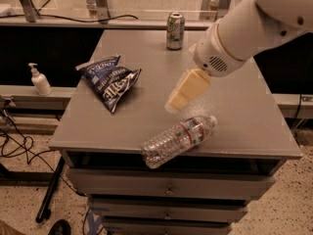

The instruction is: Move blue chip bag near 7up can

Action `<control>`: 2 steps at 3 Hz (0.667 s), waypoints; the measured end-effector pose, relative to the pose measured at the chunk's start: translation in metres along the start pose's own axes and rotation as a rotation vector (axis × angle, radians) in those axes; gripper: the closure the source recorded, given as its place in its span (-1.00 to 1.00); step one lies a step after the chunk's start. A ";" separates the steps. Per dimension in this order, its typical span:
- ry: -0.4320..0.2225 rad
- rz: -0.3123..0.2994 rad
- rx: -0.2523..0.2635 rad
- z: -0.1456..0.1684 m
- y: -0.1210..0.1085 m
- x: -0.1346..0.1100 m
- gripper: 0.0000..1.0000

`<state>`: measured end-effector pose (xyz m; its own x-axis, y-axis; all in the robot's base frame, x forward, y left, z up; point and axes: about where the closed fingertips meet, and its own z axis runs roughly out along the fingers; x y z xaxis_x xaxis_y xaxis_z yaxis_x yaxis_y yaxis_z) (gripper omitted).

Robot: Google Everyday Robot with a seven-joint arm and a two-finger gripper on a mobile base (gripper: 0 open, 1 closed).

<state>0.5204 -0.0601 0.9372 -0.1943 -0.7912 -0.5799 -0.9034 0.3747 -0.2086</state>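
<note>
Approach: my cream gripper (175,102) hovers mid-worktop, empty, opening untellable; next, reach the crumpled navy foil chip bag (110,80) by the left edge.
</note>
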 end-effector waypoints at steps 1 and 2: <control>-0.123 0.087 0.023 0.049 -0.025 -0.021 -1.00; -0.252 0.201 0.028 0.093 -0.045 -0.046 -1.00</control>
<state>0.6055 0.0042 0.9004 -0.2633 -0.5568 -0.7878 -0.8451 0.5270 -0.0900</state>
